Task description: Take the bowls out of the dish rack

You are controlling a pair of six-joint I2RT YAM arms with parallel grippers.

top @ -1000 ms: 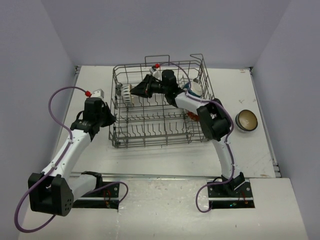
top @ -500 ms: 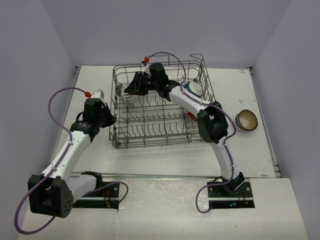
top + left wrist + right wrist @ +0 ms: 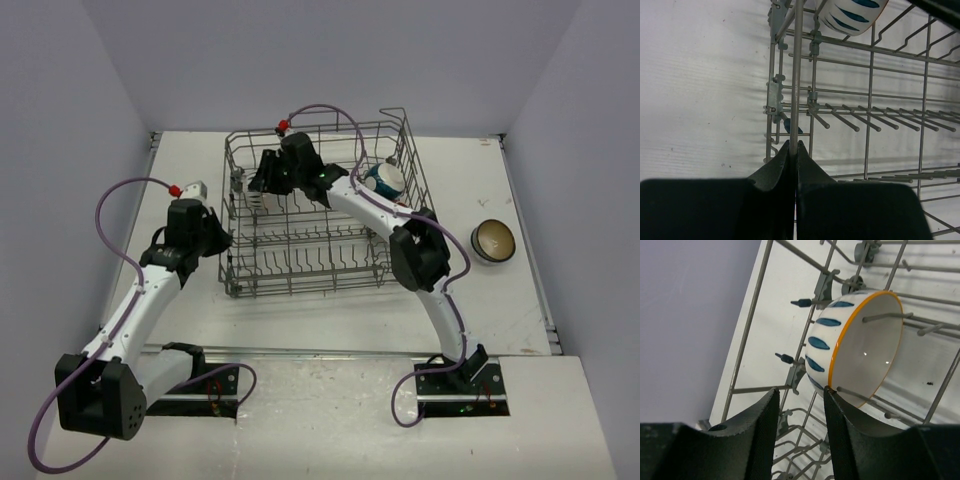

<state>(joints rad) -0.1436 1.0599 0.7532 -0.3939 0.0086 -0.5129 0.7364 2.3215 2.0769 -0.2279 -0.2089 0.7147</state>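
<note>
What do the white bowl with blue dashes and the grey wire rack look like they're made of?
The white round bowl with blue dashes and an orange rim looks like glazed ceramic: smooth inside with small bright glints. The grey wire dish rack looks like metal wire, dull, perhaps coated: thin stiff rods with little shine.

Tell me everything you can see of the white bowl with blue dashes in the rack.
Small, round, glossy bowl, ceramic by its look: white with blue dashes outside, an orange rim, plain white inside. It stands on edge among the tines at the far left corner of the dish rack, mouth sideways. The open right gripper is at its rim; whether it touches is unclear.
</note>
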